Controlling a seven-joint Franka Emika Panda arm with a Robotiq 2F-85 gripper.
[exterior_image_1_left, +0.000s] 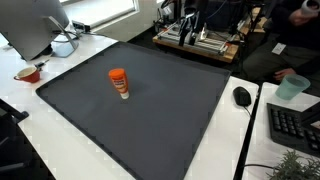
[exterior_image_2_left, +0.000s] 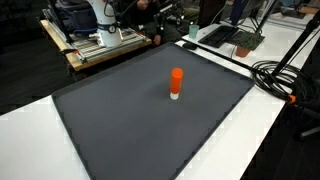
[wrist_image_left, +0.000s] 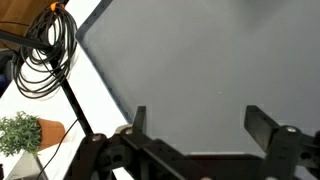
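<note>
Your claw (wrist_image_left: 200, 125) stands wide open with nothing between its jaws. In the wrist view the two fingers (wrist_image_left: 140, 118) frame only bare dark grey mat (wrist_image_left: 190, 60). A coil of black cable (wrist_image_left: 40, 55) and a small potted plant (wrist_image_left: 20, 135) sit off the mat's edge at the left of that view.

The orange bottle (exterior_image_1_left: 119, 83) does not appear in the wrist view at all. Both exterior views show it standing upright near the middle of the mat (exterior_image_2_left: 120, 135), alone and well apart from every edge (exterior_image_2_left: 176, 83). The first of those views shows the claw near the top of the frame, well away from the bottle; from the second you cannot read where it is.

As I read it, you are at the approach stage — nothing gripped, nothing touched, the nearest thing not yet lined up. A next move would call for bringing the bottle into the wrist view first and centring it between the fingers. Only then would you come down, with the jaws kept wide enough to pass either side of the body. The bottle is tall and narrow and looks easy to tip, so a sideways brush could knock it over.

The computer mouse (exterior_image_1_left: 242, 96) and keyboard (exterior_image_1_left: 296, 126) lie off the mat, well clear of the bottle.
</note>
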